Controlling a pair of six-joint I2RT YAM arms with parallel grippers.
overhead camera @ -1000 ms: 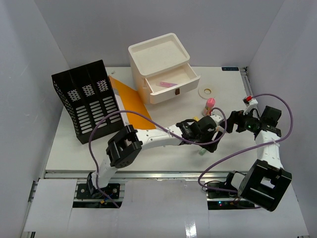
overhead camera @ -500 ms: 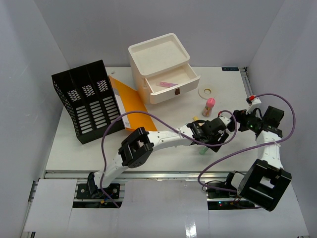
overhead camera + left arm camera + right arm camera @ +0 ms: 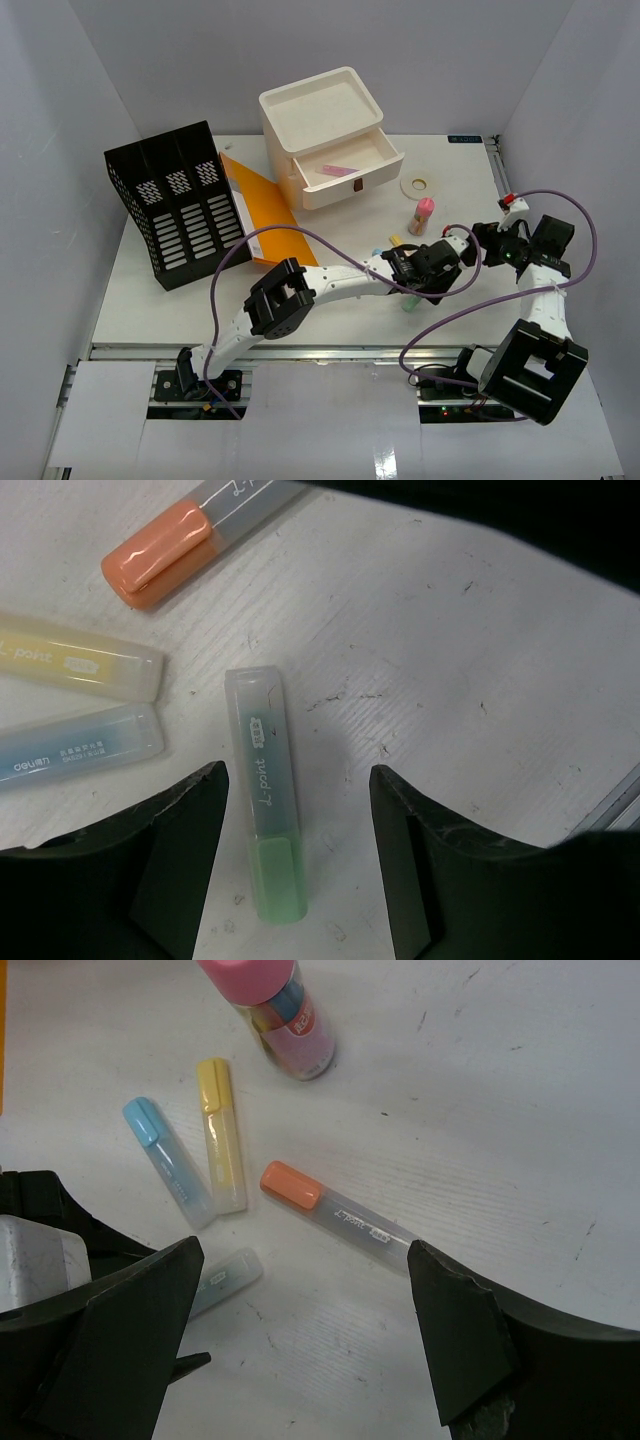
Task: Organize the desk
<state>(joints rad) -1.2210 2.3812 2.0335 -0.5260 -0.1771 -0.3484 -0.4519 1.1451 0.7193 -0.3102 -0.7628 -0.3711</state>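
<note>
On the white desk (image 3: 140, 300) a green highlighter (image 3: 265, 800) lies flat between the fingers of my left gripper (image 3: 298, 820). The jaws stand apart around it, the left finger closer, neither touching it. Beside it lie a blue highlighter (image 3: 80, 745), a yellow one (image 3: 80, 665) and an orange one (image 3: 160, 545). My right gripper (image 3: 300, 1300) hovers open just to the right, above the orange highlighter (image 3: 335, 1218), holding nothing. In the top view the left gripper (image 3: 428, 275) reaches far right, close to the right gripper (image 3: 478, 243).
A pink-capped bottle (image 3: 421, 215) stands behind the highlighters, with a tape roll (image 3: 417, 184) beyond. The cream drawer box (image 3: 325, 130) has its drawer open with a pink item inside. A black file organizer (image 3: 175, 205) and orange folder (image 3: 265, 205) sit at left.
My left arm has reached further right and settled over the green highlighter, and its jaws have narrowed. The right gripper has drawn back a little to the right.
</note>
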